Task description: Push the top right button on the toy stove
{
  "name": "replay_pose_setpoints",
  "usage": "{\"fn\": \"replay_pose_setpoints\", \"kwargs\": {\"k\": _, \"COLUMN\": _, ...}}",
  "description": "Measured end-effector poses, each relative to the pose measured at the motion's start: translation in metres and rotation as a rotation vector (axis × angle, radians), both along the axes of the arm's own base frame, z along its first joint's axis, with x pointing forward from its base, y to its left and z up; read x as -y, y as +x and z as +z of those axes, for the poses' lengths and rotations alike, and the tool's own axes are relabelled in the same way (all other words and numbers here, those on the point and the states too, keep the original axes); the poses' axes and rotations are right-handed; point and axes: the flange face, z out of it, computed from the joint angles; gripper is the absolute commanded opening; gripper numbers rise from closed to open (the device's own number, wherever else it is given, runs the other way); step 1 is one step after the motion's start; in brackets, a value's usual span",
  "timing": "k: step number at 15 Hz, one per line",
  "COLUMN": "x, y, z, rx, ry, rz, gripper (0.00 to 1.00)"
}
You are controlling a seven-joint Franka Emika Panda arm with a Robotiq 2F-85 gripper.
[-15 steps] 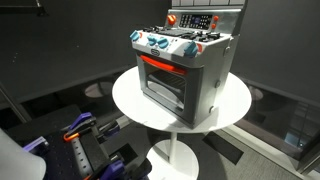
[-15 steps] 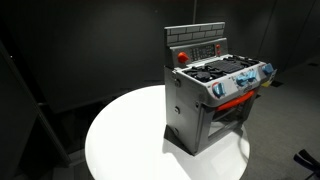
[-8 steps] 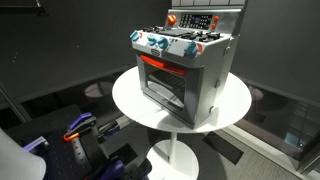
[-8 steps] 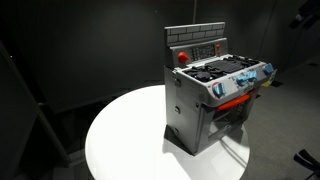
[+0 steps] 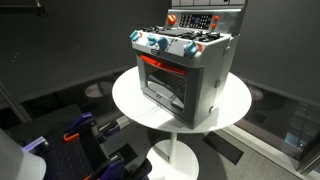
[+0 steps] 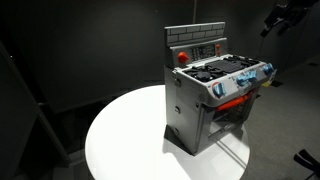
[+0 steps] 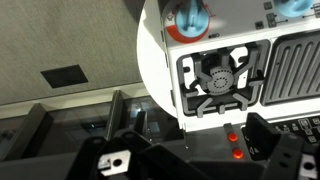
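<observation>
The toy stove (image 5: 185, 65) is silver-grey, with a red strip above its glass door and blue and red knobs. It stands on a round white table (image 5: 128, 100) in both exterior views (image 6: 215, 95). Its upright back panel (image 6: 197, 42) carries a red button (image 6: 182, 57) and small dark buttons. My gripper (image 6: 283, 14) hangs high in the air, up and to the right of the stove and well clear of it. In the wrist view the stove top's burner (image 7: 222, 75) and two small red buttons (image 7: 236, 147) lie below my gripper (image 7: 195, 160). Its fingers are spread apart and empty.
The table (image 6: 125, 130) has bare white surface to the left of the stove. Dark curtains surround the scene. Purple and orange equipment (image 5: 80, 130) sits on the floor below the table. The table stands on a white pedestal (image 5: 178, 155).
My gripper has come into the exterior view at the top right corner and moved left toward the stove. The stove has not moved.
</observation>
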Motion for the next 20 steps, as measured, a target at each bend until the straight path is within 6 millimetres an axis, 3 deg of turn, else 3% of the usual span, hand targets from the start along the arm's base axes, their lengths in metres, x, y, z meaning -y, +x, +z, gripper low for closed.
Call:
{"fn": "replay_pose_setpoints", "kwargs": {"k": 11, "x": 0.000, "y": 0.007, "z": -0.011, "rx": -0.008, "ry": 0.002, "rz": -0.015, "gripper": 1.00}}
{"fn": "replay_pose_setpoints", "kwargs": {"k": 20, "x": -0.015, "y": 0.045, "z": -0.038, "rx": 0.051, "ry": -0.001, "rz": -0.046, "gripper": 1.00}}
